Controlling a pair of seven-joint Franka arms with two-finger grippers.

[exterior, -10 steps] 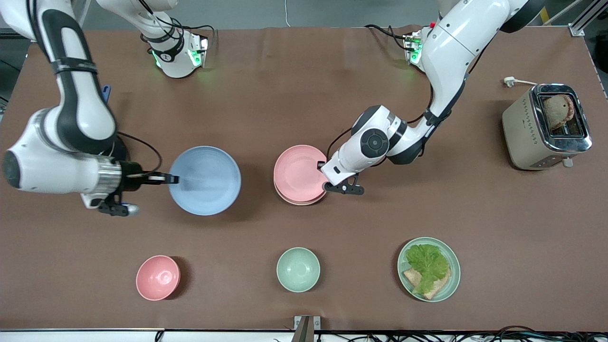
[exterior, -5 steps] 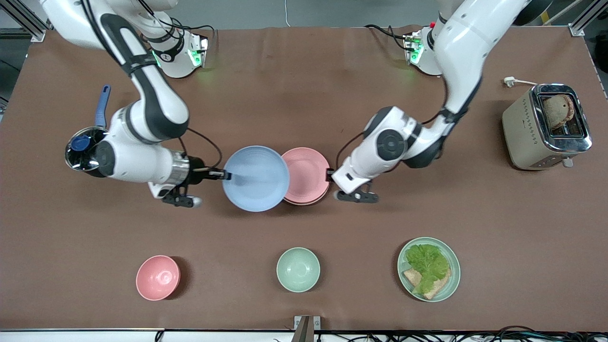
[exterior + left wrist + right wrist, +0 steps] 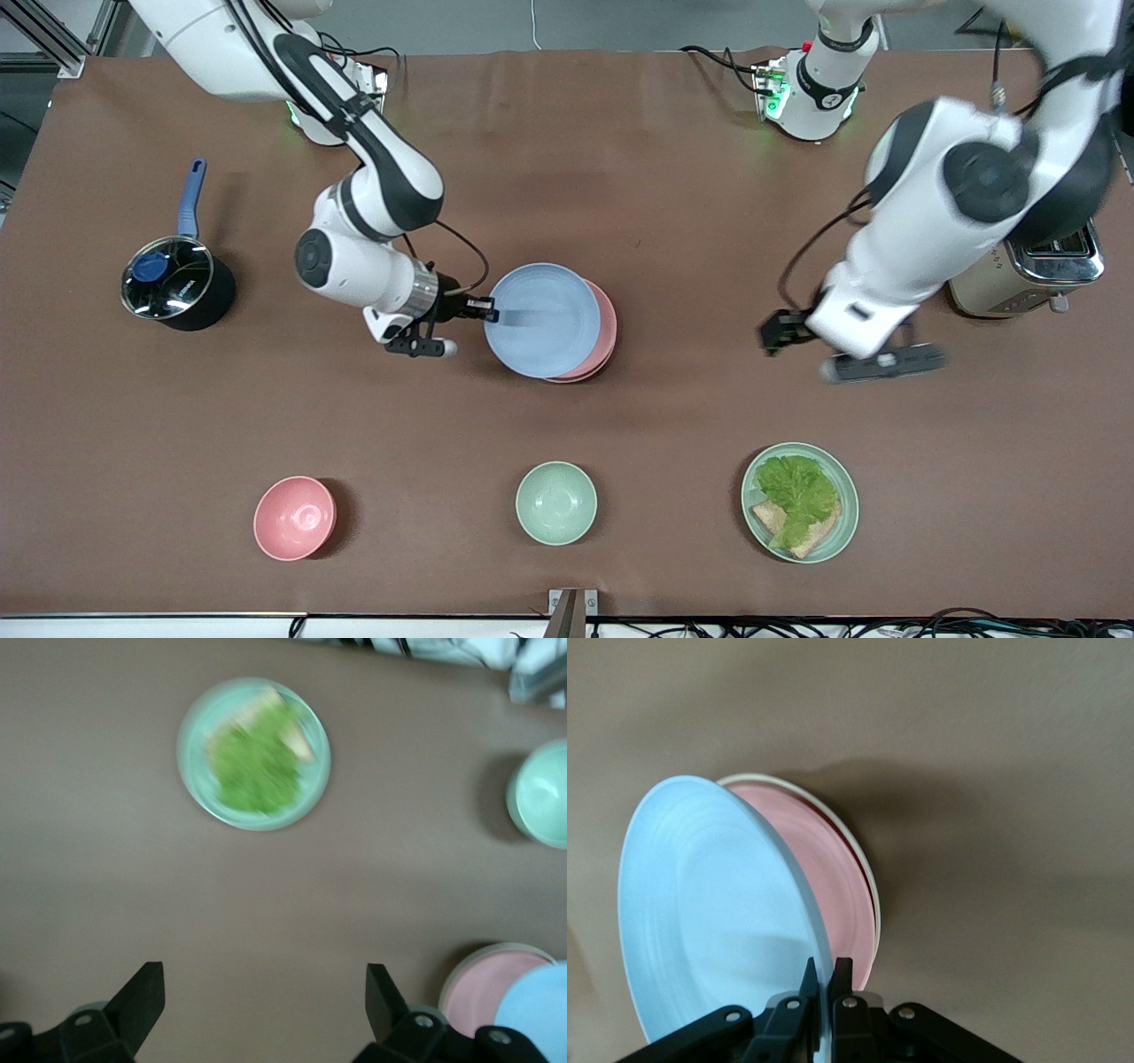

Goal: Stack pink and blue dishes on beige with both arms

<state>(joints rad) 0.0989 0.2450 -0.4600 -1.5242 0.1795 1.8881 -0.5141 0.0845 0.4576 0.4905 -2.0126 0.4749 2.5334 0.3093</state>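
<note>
- Our right gripper (image 3: 490, 310) was clamped on the rim of the blue plate (image 3: 536, 319), fingers pinched tight on the edge at the right arm's end of the dish, as the right wrist view (image 3: 824, 979) showed plainly.
- The blue plate hung tilted over the pink plate (image 3: 604, 330), covering most of it but not lying flat on it; its held edge sat higher than its free edge.
- The pink plate rested on the beige plate (image 3: 864, 859), of which only a thin cream rim peeked out beneath.
- Our left gripper (image 3: 784, 332) was over bare table toward the left arm's end, well apart from the stack, fingers spread wide with nothing between them (image 3: 266, 1001); that arm was on the move.
- We judged the pink step done and the blue placement in hand, the last one.
- Next, we reckoned, the right arm had to centre the blue plate over the pink, level it, lower it until it seated, then release.
</note>
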